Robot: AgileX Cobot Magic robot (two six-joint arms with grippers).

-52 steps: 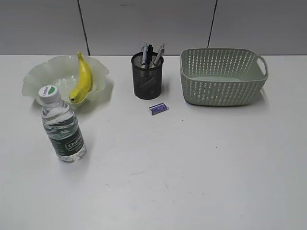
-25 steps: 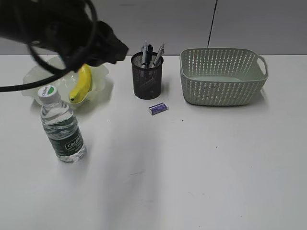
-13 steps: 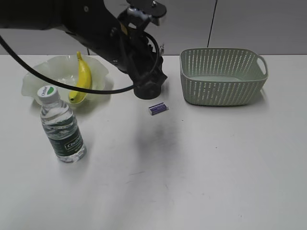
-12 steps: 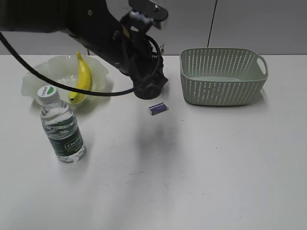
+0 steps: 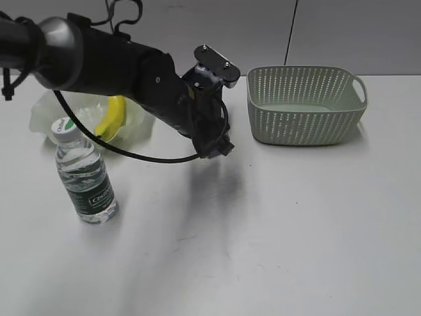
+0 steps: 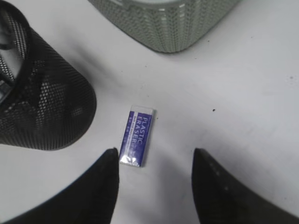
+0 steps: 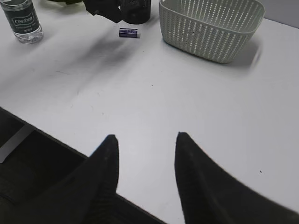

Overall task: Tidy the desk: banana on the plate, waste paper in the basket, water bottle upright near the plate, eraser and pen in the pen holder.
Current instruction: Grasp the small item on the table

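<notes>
Banana (image 5: 113, 116) in plate (image 5: 46, 108), basket (image 5: 304, 105) empty, pens in holder (image 6: 39, 109), eraser (image 6: 136, 135) flat on desk (image 5: 296, 224) beside holder, bottle (image 5: 84, 172) upright near plate, left gripper (image 6: 154, 179) fingers apart over eraser, right gripper (image 7: 145, 161) fingers apart, empty.

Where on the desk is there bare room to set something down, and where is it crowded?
Free: the wide front of the desk, right of the water bottle and before the basket. Crowded: the back row, where the left gripper hangs over the eraser beside the pen holder.
</notes>
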